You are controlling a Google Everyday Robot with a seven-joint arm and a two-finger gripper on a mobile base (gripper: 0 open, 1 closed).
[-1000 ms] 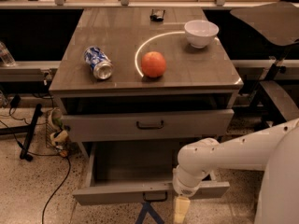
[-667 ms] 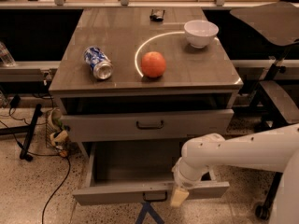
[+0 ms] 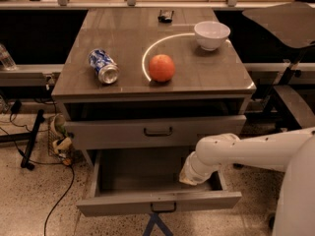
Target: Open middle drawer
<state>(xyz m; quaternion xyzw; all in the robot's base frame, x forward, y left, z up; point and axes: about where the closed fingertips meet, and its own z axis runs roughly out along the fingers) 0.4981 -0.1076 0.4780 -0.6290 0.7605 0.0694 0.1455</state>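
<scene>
A grey cabinet top (image 3: 123,85) stands over speckled floor. Up and beyond the gripper (image 3: 188,177) it carries a blue-and-white drinks can (image 3: 104,66) on its side, an orange (image 3: 162,67) and a white bowl (image 3: 211,34) whose visible inside is plain white. The gripper sits low over the right part of the middle drawer (image 3: 157,200). The drawer is pulled out, its plain grey inside showing to the gripper's left. Whether the gripper is spread or closed cannot be told. The uppermost drawer front (image 3: 123,132) lies just above-left of it. A second ago the gripper hung farther forward, at the middle drawer's front edge. The drawer stands out as far as before.
</scene>
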